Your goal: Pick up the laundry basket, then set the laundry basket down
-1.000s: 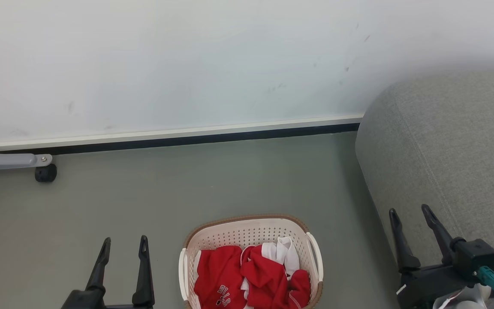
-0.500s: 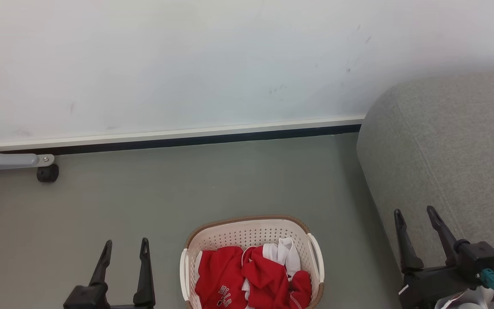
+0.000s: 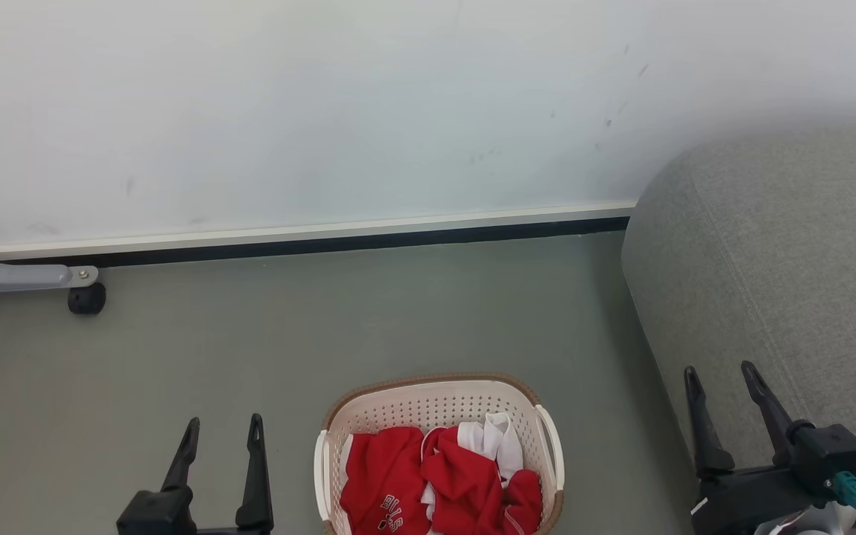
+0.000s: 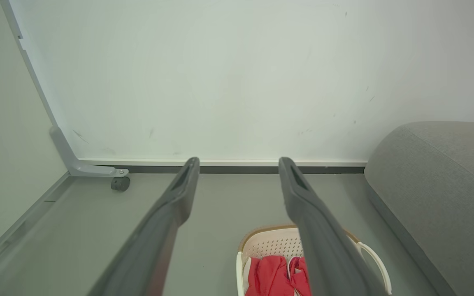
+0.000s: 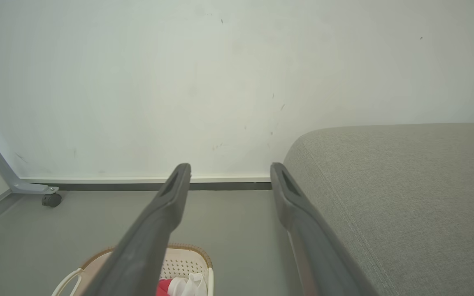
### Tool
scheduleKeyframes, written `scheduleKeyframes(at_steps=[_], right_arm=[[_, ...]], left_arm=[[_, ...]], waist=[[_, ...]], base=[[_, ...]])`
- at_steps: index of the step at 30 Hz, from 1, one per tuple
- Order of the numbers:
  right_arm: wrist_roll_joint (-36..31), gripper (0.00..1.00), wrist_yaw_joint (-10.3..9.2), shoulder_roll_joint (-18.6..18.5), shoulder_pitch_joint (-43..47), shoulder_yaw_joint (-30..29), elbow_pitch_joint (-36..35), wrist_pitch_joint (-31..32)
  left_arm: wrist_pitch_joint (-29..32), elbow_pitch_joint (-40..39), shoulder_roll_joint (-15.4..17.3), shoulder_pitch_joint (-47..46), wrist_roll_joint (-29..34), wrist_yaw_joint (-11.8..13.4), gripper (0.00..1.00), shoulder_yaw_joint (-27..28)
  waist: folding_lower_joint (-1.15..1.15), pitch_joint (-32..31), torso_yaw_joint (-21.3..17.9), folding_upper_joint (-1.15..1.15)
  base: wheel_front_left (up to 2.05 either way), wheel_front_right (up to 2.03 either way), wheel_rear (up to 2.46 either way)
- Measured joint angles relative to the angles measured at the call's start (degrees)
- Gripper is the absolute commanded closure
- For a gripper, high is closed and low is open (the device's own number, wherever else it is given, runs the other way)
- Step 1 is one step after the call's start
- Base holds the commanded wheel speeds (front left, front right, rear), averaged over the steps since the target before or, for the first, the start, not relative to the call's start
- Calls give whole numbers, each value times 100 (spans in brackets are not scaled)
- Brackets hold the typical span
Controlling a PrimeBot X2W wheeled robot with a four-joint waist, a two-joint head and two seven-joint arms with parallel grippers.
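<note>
The wall point(image 3: 324, 111) backs a grey floor point(image 3: 398, 312), with a sofa point(image 3: 785, 260) at the right. The basket point(image 3: 428, 405) stands on the floor between the two hands, not yet lifted, with red clothes point(image 3: 458, 475) heaped inside. The left hand point(image 3: 224, 420) and right hand point(image 3: 719, 369) flank it, fingers apart and empty, probably so each can take a side handle.

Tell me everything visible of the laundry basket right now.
The laundry basket is a cream-white oval tub, plastic by its look, with perforated walls, a brown woven-look rim and white side handles. It stands upright on the grey floor, holding red garments and a white cloth. Its near end is out of frame. The open left gripper and right gripper flank it without touching.
</note>
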Motion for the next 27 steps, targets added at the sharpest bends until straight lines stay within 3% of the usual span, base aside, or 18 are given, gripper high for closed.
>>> scheduleKeyframes(at_steps=[7,8,19,27], right_arm=[[-46,0,0,14,0,-34,-10,1],[-46,100,0,15,0,-37,-11,1],[212,100,75,185,176,-171,181,129],[848,100,185,305,172,-379,218,323]], left_arm=[[69,-13,-21,1,19,0,0,-11],[81,-14,-25,1,19,0,100,-21],[143,249,-51,62,-209,-67,100,45],[267,360,-65,45,-925,-201,100,175]], waist=[[0,-15,12,0],[0,-18,15,0],[0,-25,28,0],[0,-31,45,0]], base=[[0,0,0],[0,0,0],[0,0,0],[0,0,0]])
